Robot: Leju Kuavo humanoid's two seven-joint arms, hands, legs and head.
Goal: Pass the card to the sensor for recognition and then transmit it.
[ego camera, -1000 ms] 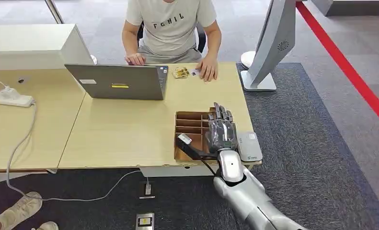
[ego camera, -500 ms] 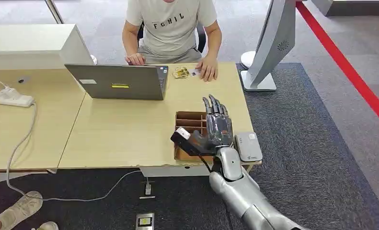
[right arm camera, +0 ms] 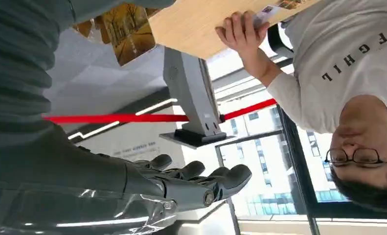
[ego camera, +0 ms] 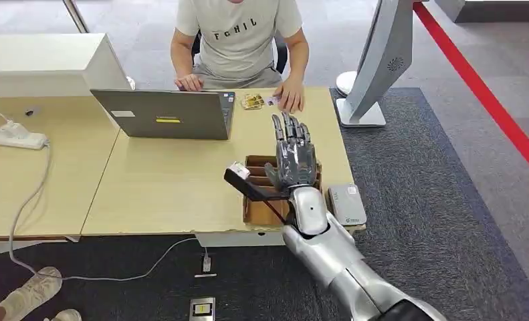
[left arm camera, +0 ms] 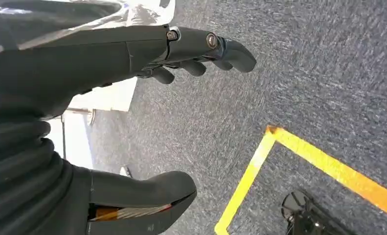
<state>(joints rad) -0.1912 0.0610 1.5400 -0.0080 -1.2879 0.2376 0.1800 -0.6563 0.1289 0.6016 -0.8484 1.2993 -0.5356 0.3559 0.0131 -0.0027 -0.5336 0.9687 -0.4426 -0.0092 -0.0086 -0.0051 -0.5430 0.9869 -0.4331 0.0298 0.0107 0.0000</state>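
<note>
Above box (ego camera: 265, 175): R hand (ego camera: 293, 162) w/ card (right arm camera: 127, 32) (wrist cam)

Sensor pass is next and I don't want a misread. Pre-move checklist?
1. Card held in right hand: ok, pinched at the thumb.
2. Hand above the cardboard box, not inside it: ok.
3. Sensor uncovered, beside the box at the table edge: ok.
4. Person's hand away from the sensor: ok, it rests at the far edge.
5. Left hand holds nothing, over the floor: ok.
6. Which card face will meet the sensor: cannot tell.
</note>
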